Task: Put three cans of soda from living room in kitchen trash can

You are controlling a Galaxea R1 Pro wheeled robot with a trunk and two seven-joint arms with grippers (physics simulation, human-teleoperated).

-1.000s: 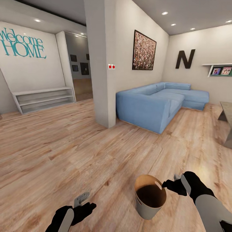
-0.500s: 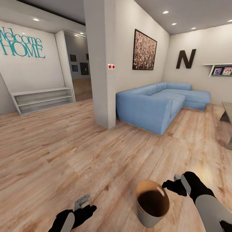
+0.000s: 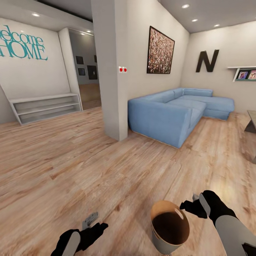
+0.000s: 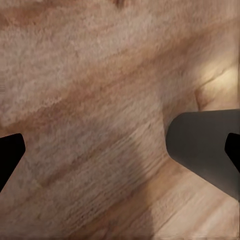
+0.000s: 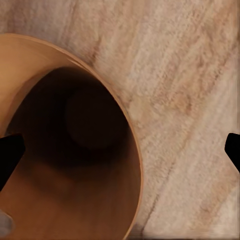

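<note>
The tash can, a pale grey pail with a brown inside, stands upright on the plank floor low in the head view, between my arms. Its hand slot faces my right gripper. That gripper is open and hangs at the rim. In the right wrist view the tash can looks empty, and its rim runs between the spread fingers of my right gripper. My left gripper is open over bare floor, holding nothing, as the left wrist view confirms. The three cans of soda are out of view.
A blue corner sofa stands ahead on the right, behind a white column. A low white shelf lines the far left wall beside a dark doorway. A grey table edge juts in at the far right.
The camera has crept forward, so the room looks slightly larger. The tash can now shows bigger and lower, with its rim further under my right gripper. Both grippers stay open.
</note>
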